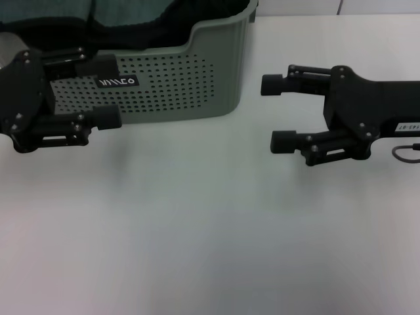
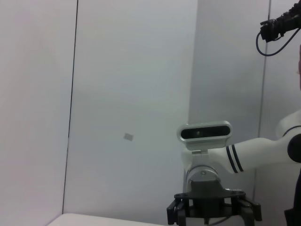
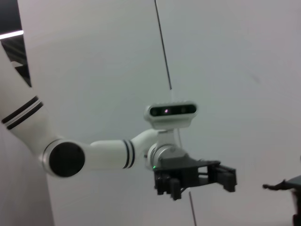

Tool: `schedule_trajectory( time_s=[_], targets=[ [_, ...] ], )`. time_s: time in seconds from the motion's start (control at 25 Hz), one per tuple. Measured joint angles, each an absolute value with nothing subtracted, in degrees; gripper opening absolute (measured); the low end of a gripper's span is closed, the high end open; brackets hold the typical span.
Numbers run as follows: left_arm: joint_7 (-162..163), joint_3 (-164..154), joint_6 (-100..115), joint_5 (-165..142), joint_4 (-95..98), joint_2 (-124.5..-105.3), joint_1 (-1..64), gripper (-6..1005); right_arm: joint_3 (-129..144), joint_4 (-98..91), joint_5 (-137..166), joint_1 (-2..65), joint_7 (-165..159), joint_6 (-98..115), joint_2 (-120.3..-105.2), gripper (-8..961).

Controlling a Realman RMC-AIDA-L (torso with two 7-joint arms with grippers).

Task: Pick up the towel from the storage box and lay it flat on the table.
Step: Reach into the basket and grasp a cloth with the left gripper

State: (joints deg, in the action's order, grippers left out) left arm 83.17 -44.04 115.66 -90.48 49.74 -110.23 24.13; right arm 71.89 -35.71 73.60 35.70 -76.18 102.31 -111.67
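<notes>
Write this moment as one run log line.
towel: in storage box | left gripper: open, beside box | right gripper: open, above table

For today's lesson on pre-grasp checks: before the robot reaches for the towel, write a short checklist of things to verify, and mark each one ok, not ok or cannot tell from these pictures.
1. Towel is in the storage box: ok, teal cloth shows above the rim.
2. Left gripper empty, fingers apart: ok.
3. Right gripper empty, fingers apart: ok.
4. Left gripper is over the towel: not ok, it hangs in front of the box's perforated wall.
5. Table has bare room for laying the towel flat: ok, in front of the box.
6. How the towel lies folded in the box: cannot tell, mostly out of view.
</notes>
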Motion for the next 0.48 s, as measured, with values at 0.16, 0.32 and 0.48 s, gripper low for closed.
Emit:
schedule_trajectory(
  time_s=[0.16, 0.32, 0.48],
  targets=[
    [83.7, -43.6, 115.7, -90.4, 49.9, -110.35, 24.3, 712, 70.8, -35.7, 73.5, 35.0, -76.0, 103.0, -111.71, 868],
    [84.1, -42.8, 115.7, -90.4, 50.0, -110.37, 24.5, 701, 70.6, -35.8, 73.4, 34.1, -75.5, 103.1, -111.97, 867],
    [84.2, -42.2, 115.7, -89.4, 50.6, -110.39, 24.7, 690, 70.2, -35.8, 73.5, 33.5, -75.2, 103.3, -112.23, 865]
  ],
)
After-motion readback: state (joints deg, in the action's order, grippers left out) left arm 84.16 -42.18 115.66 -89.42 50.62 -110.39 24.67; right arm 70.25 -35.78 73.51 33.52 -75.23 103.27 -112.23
